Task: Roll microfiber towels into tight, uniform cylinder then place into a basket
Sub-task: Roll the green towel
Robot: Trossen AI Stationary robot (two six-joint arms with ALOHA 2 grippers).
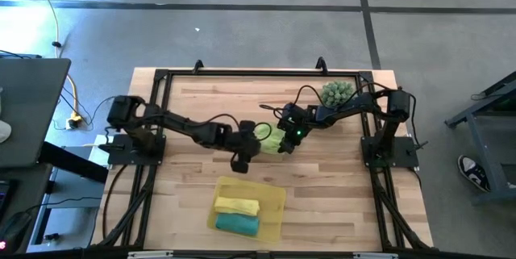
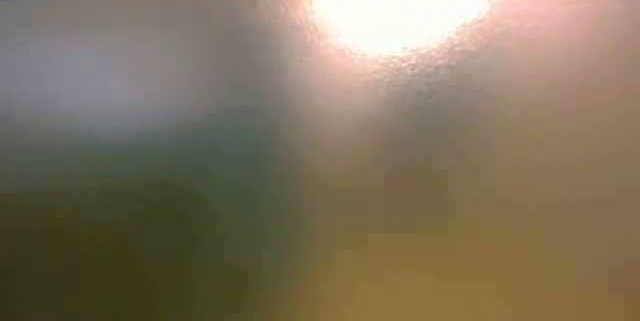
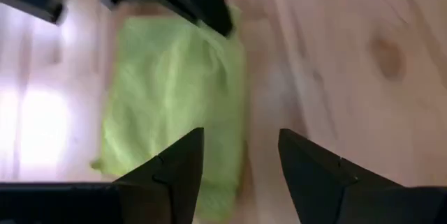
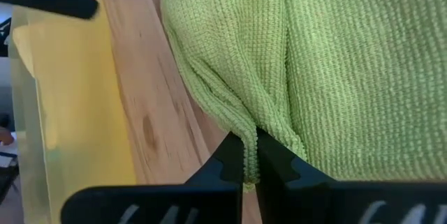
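High view: lime towel [image 1: 272, 139] mid-table, between both claws — left claw [image 1: 251, 148] at its 9 o'clock, fingers apart, gripping nothing; right claw [image 1: 285, 143] at its 3 o'clock, pinched shut on a fold of the towel's edge. Towel is bunched and loosely folded. Basket [image 1: 274, 197] at 6 o'clock holds rolled yellow towel [image 1: 236, 206] and teal towel [image 1: 237, 224].

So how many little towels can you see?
3. The yellow towel and the teal towel lie in the basket. The lime green towel sits mid-table, pinched by the right gripper. Others could be hidden.
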